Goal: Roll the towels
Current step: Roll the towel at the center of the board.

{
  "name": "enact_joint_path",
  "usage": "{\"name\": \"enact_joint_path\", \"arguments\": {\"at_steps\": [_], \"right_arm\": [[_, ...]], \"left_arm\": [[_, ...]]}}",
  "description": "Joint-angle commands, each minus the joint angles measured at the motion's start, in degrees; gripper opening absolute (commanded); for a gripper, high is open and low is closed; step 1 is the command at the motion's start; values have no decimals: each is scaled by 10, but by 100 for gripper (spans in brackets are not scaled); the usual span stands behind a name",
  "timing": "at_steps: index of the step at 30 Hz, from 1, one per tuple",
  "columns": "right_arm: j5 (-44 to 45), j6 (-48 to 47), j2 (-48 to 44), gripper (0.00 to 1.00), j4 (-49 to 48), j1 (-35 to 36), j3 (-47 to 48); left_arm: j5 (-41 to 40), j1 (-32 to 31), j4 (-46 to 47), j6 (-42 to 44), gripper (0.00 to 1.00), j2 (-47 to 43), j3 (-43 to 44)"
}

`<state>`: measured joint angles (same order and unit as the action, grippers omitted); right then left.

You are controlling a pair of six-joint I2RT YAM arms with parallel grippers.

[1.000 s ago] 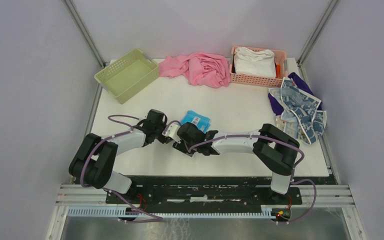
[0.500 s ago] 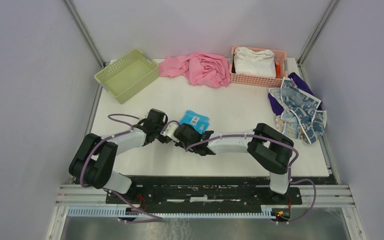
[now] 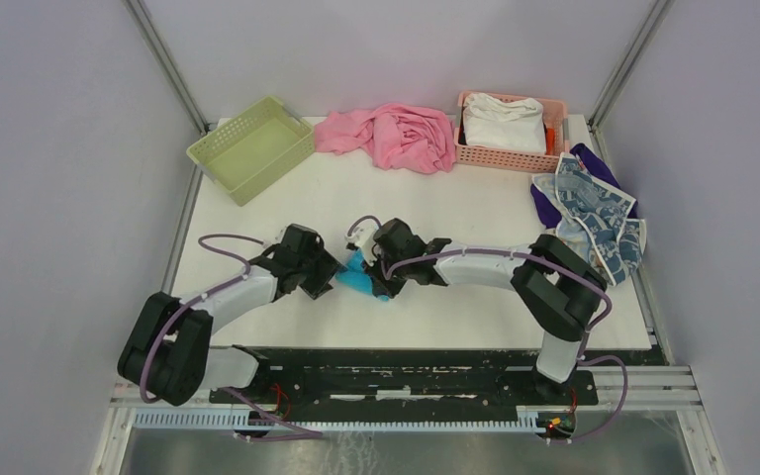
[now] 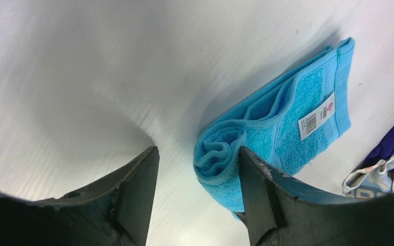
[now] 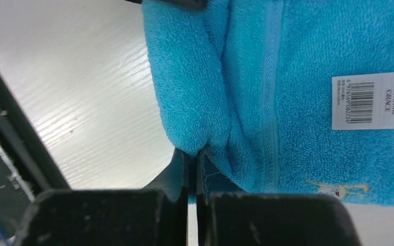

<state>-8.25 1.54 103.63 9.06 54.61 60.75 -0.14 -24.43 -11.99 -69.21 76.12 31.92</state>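
Both arms have shifted since a second ago: the blue towel (image 3: 358, 282), which lay flat farther back on the counter (image 3: 475, 213), now sits closer to the near edge, bunched between the two wrists. The left arm has drawn back only a little, and the right wrist has turned nearly in place by the towel. One end of the towel is rolled into a tight coil, while the rest trails off flat and folded, with a white barcode label (image 5: 372, 100) facing up. The right pincer (image 5: 194, 159) is closed tight on a fold at the towel's edge. The left pincer (image 4: 197, 156) has opened and stands wide, with the coiled end lying between its two fingers; whether either finger touches the cloth I cannot tell. From above, the two pincers hide most of the towel. Well apart, at the counter's right edge, printed towels (image 3: 594, 213) lie in one crumpled heap on a purple cloth (image 3: 594, 161); I cannot tell how many are in the heap. Two baskets stand along the far edge: one green basket (image 3: 252, 148) at the left and one pink basket (image 3: 510, 156) at the right holding a white cloth (image 3: 503, 121). One pink cloth (image 3: 391, 136) lies bunched between them.
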Motion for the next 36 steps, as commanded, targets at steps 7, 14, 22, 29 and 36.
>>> {"name": "enact_joint_path", "arguments": {"at_steps": [7, 14, 22, 29, 36], "right_arm": [[-382, 186, 49, 1, -59, -145, -61], [-480, 352, 112, 1, -227, -216, -102], [-476, 384, 163, 0, -227, -244, -120], [-477, 394, 191, 1, -218, -261, -115], [-479, 394, 203, 1, -210, -262, -108]], "left_arm": [[-13, 6, -2, 24, 74, -141, -43], [46, 4, 88, 4, 75, -173, -97], [104, -9, 209, -8, 75, -88, -96], [108, -24, 272, -19, 75, -28, -86], [102, -38, 298, -22, 70, 49, -69]]}}
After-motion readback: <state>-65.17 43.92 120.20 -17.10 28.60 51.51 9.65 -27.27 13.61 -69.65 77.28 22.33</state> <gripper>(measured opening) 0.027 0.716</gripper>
